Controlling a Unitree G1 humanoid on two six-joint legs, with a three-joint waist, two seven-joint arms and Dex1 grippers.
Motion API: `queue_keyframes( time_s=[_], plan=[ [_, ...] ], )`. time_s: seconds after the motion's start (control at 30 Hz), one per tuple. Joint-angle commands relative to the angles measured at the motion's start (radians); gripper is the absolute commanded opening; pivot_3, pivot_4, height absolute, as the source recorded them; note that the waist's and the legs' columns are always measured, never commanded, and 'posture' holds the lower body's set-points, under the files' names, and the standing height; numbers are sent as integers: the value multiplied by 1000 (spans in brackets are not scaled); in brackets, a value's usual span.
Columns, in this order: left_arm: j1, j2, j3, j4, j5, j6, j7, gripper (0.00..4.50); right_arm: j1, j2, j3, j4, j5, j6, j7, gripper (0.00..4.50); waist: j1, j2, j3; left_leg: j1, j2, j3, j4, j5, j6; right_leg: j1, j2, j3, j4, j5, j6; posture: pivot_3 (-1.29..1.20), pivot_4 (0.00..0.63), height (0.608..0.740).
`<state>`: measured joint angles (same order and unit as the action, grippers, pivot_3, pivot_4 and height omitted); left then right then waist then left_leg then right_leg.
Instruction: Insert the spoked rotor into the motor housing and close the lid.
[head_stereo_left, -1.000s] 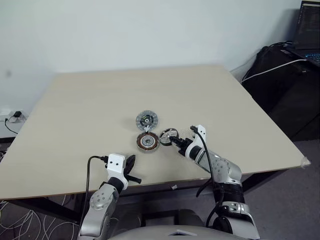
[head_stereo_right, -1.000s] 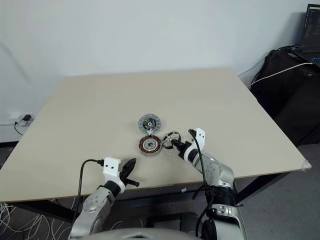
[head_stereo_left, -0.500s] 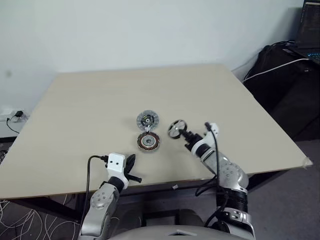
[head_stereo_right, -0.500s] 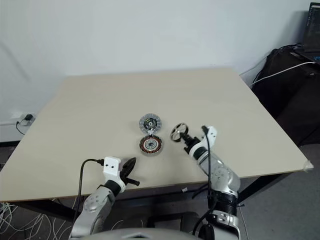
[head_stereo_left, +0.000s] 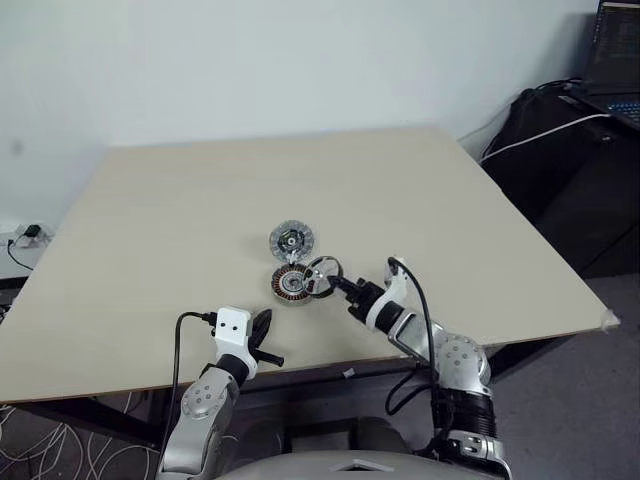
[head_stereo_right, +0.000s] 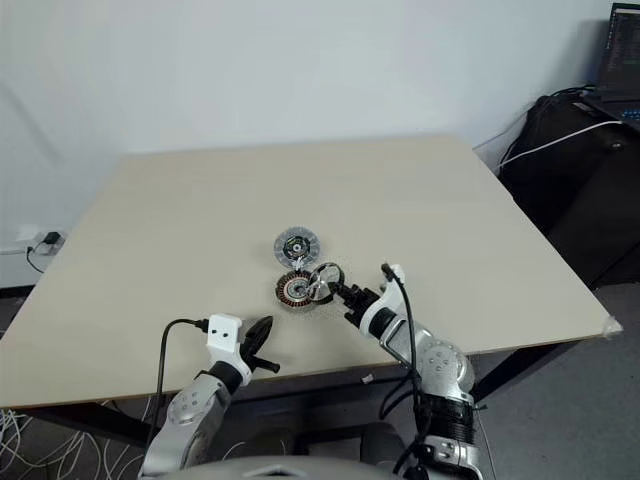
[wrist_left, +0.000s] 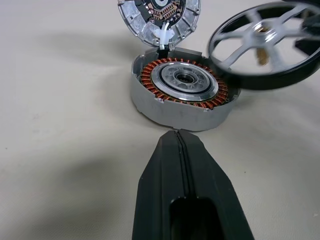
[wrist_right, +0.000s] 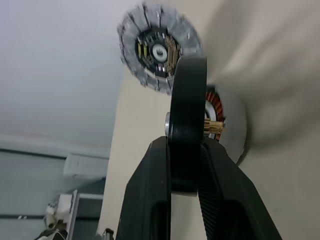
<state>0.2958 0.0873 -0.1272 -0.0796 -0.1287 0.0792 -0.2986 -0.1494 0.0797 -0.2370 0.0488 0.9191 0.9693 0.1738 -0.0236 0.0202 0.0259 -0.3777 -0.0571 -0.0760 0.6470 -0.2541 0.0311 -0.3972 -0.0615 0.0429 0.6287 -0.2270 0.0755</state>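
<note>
Beige tabletop (head_stereo_left: 180, 220) against a white wall is what I see, with the motor housing (head_stereo_left: 292, 283) near its front middle and the lid (head_stereo_left: 291, 240) lying open just behind it, joined at a hinge. My right end effector (head_stereo_left: 337, 284) pinches the rim of the spoked rotor (head_stereo_left: 322, 273), held tilted over the housing's right edge. My left end effector (head_stereo_left: 262, 334) hangs closed and empty near the front edge.

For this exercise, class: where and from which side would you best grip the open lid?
Grip the lid by its ribbed rim, probably from the far side: it lies open, dark face up, joined to the motor housing on its near edge.
</note>
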Motion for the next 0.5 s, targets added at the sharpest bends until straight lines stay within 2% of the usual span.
queue_keyframes(
  time_s=[0.03, 0.5],
  plan=[
    [0, 6, 6, -42, -6, -7, -1, 0, -57, 119, 13, 35, 59, -35, 35, 406, 0, 0, 0, 0, 0, 0, 0, 0, 0, 0, 0, 0, 0, 0, 0, 0, 0, 740],
    [13, 16, 5, -51, -8, 0, -4, 0, -116, 129, 43, 128, 133, -63, 73, 406, -2, 0, 0, 0, 0, 0, 0, 0, 0, 0, 0, 0, 0, 0, 0, 0, 0, 740]
  ],
)
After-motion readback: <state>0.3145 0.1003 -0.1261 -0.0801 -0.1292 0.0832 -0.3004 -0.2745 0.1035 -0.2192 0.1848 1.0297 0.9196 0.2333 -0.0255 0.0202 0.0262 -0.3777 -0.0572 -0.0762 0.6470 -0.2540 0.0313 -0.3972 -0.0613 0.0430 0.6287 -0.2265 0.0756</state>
